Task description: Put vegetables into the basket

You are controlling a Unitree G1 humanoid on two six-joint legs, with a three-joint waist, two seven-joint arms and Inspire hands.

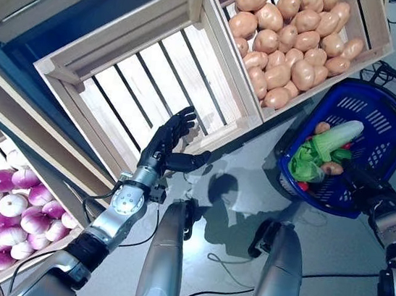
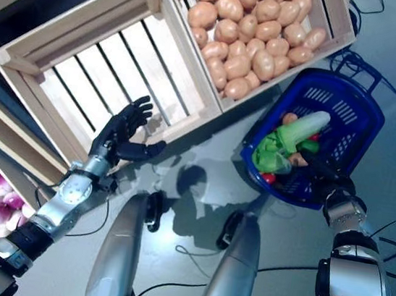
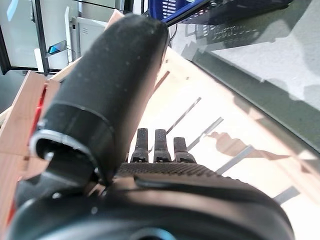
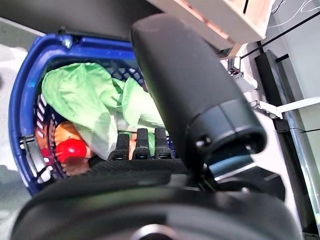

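Observation:
The blue plastic basket (image 1: 387,122) stands on the floor at the right. In it lie a leafy green cabbage (image 1: 326,146), a small red vegetable (image 4: 70,148) and brownish round ones (image 1: 323,126). My right hand (image 1: 358,178) is open, its straight fingers (image 4: 137,145) over the basket's near rim, holding nothing. My left hand (image 1: 169,144) is open and empty, raised at the front edge of an empty wooden crate (image 1: 141,82), its fingers (image 3: 157,145) straight over the slats.
A wooden crate of potatoes (image 1: 293,36) stands right behind the basket. A lower crate of purple-and-white onions (image 1: 6,218) sits at the far left. The grey floor (image 1: 251,191) lies between the stand and the basket.

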